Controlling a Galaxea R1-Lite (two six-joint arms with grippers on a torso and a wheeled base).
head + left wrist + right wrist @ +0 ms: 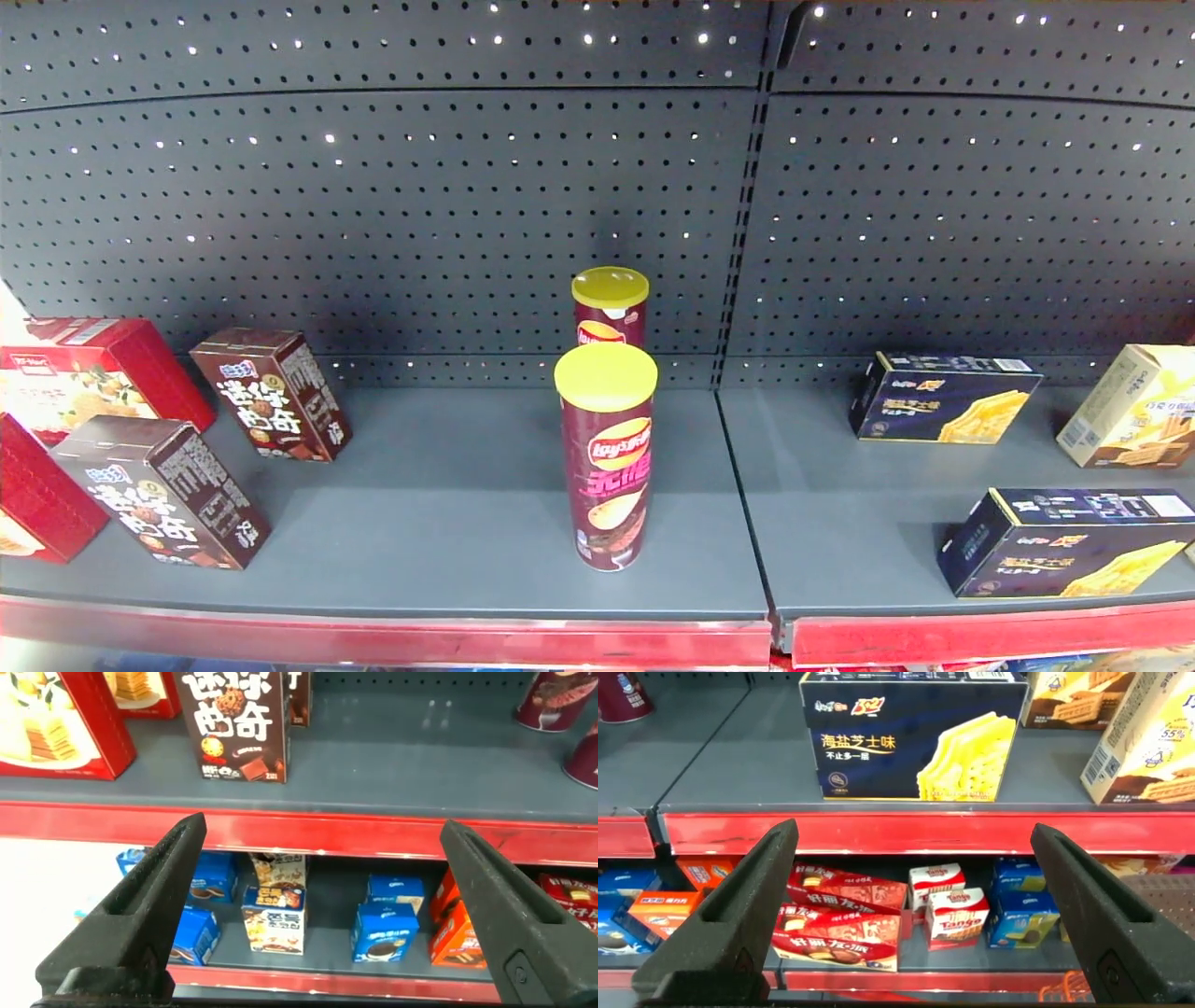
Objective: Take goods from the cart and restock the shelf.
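Two maroon chip cans with yellow lids stand on the grey shelf (448,523): one near the front (607,457), one behind it by the pegboard (610,306). My left gripper (322,826) is open in front of the shelf's red edge (308,829), with nothing between its fingers, facing a brown cookie box (235,723). My right gripper (915,831) is also open and holds nothing, in front of a dark blue cracker box (910,735) on the right shelf section.
Red boxes (89,369) and brown cookie boxes (271,392) stand at the shelf's left; blue boxes (943,397) and a cream box (1134,406) at its right. A lower shelf holds blue packs (388,933) and red boxes (845,919). Bare shelf lies either side of the cans.
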